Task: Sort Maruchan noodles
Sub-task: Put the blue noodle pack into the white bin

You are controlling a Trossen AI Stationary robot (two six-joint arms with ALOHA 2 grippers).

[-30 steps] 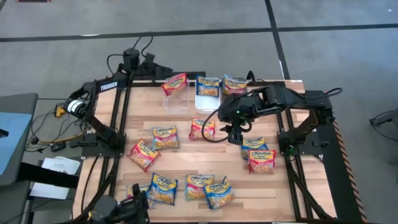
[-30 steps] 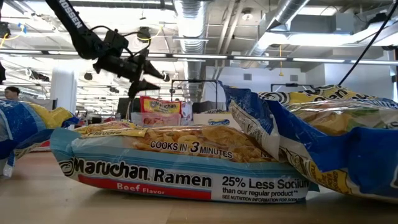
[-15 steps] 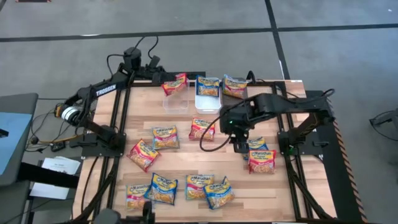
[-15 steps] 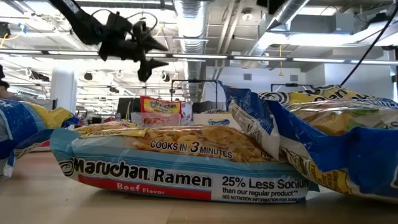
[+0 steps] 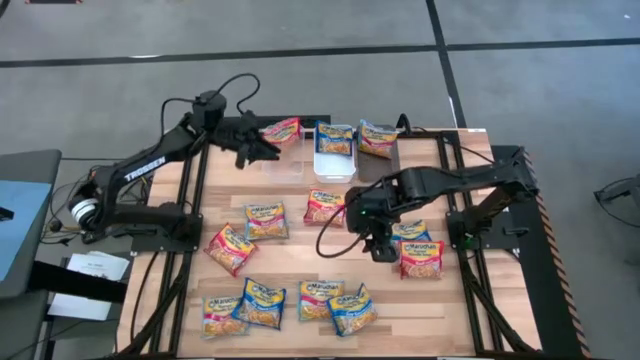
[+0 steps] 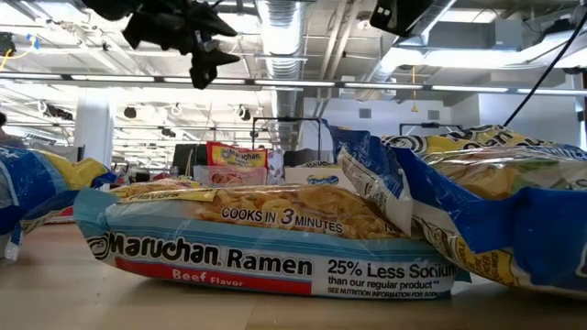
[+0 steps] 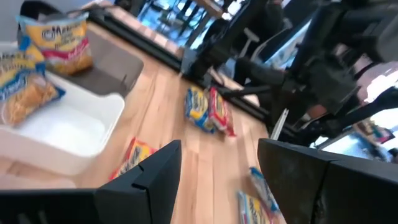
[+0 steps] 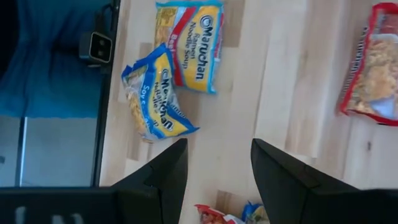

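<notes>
Several Maruchan packets lie flat on the wooden table: a pink one point(image 5: 325, 205), a blue-yellow one point(image 5: 266, 220), a red one point(image 5: 230, 247), and a row near the front edge point(image 5: 320, 300). One more packet sits in each bin: red in the clear bin point(image 5: 281, 130), blue in the white bin point(image 5: 336, 138), and one in the dark grey bin point(image 5: 377, 135). My left gripper point(image 5: 262, 150) point(image 7: 217, 174) is open and empty, raised beside the clear bin. My right gripper point(image 5: 378, 245) point(image 8: 214, 174) is open and empty above the table, just left of a blue packet point(image 5: 410, 232) and a red packet point(image 5: 422, 258).
The clear bin point(image 5: 283, 160), white bin point(image 5: 333, 168) and dark grey bin point(image 5: 392, 150) stand side by side at the table's far edge. Black frame rails run along the table's left and right sides. Bare wood shows between the bins and the middle packets.
My left gripper has risen and drawn back from the far edge, ending beside the clear bin. My right gripper has moved a little toward the near edge, down beside the blue and red packets. No packet has moved.
</notes>
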